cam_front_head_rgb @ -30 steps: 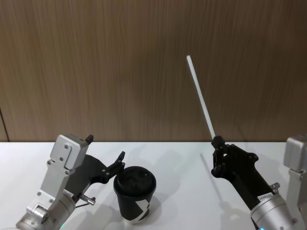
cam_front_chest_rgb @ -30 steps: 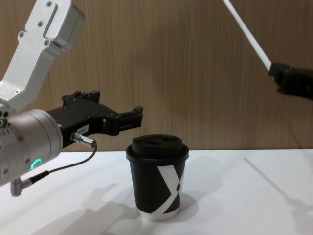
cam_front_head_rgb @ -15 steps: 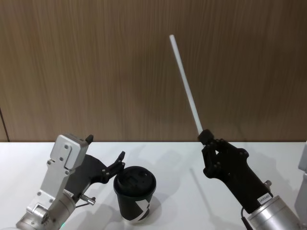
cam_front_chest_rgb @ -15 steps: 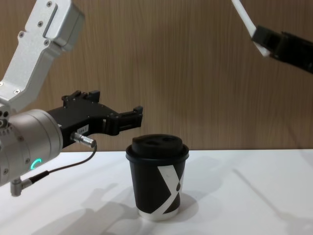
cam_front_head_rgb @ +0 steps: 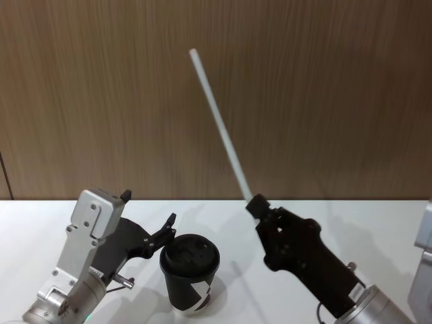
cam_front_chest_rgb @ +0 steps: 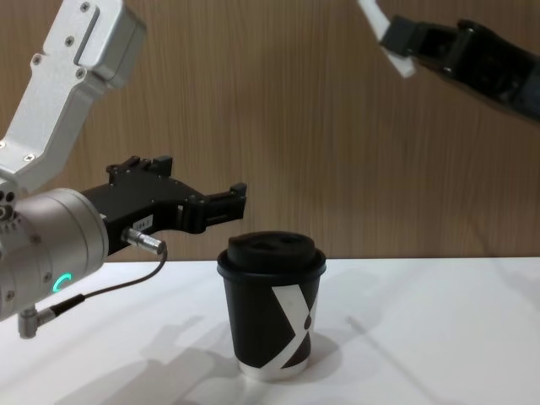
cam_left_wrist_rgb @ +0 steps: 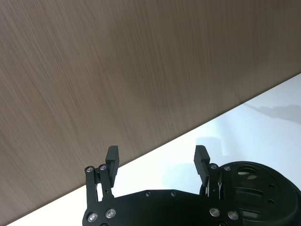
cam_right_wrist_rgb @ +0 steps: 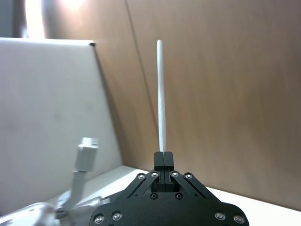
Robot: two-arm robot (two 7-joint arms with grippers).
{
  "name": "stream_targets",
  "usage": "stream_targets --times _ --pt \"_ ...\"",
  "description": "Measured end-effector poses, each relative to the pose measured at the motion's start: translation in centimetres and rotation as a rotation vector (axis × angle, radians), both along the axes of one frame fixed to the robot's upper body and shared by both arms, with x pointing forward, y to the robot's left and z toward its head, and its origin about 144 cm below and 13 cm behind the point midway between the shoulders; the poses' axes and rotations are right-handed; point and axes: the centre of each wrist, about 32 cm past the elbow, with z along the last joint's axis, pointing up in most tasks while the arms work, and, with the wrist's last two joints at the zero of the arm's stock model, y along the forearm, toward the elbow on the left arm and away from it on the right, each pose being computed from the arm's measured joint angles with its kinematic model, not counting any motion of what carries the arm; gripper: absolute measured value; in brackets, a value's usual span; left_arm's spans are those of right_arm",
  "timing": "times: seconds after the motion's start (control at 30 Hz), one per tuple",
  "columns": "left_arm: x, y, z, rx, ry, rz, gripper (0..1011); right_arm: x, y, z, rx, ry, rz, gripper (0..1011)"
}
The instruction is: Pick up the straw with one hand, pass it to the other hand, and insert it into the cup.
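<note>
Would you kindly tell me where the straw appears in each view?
Head view: straw slants up-left from right pincer.
Right wrist view: straw upright, centre.
Chest view: straw end at top edge.
Left wrist view: left pincer, cup lid.
Shared landmark: brown wood wall.

**Figure: arms and grippers of the two-armed robot.**
The left gripper (cam_front_head_rgb: 150,208) and right gripper (cam_right_wrist_rgb: 163,157) are flat black plates with paired black fingers, fastened by small silver screws (cam_left_wrist_rgb: 108,213). The left joins a silver cylindrical wrist (cam_front_chest_rgb: 51,245) bearing a green ring light (cam_front_chest_rgb: 59,283), a thin black cable (cam_front_chest_rgb: 101,289) and a pale grey boxy link (cam_front_chest_rgb: 72,76). A small white patch, apparently a label (cam_front_chest_rgb: 142,224), marks the black plate.
</note>
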Motion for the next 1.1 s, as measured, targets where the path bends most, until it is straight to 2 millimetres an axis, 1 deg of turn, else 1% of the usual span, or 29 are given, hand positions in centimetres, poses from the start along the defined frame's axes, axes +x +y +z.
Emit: stream_targets --times 0.17,0.37,0.8,1.1 --pt "0.0 0.0 0.0 0.0 0.0 0.0 1003 0.0 0.5 0.1 0.016 0.015 0.076 0" --pt "0.0 0.0 0.0 0.0 0.0 0.0 1003 0.1 1.0 0.1 0.03 0.032 0.126 0" --pt "0.0 0.0 0.0 -0.002 0.0 0.0 1003 0.4 1.7 0.1 0.041 0.045 0.14 0" --pt "-0.4 0.6 0.5 -0.061 0.002 -0.037 1003 0.4 1.9 0.0 0.044 0.049 0.139 0"
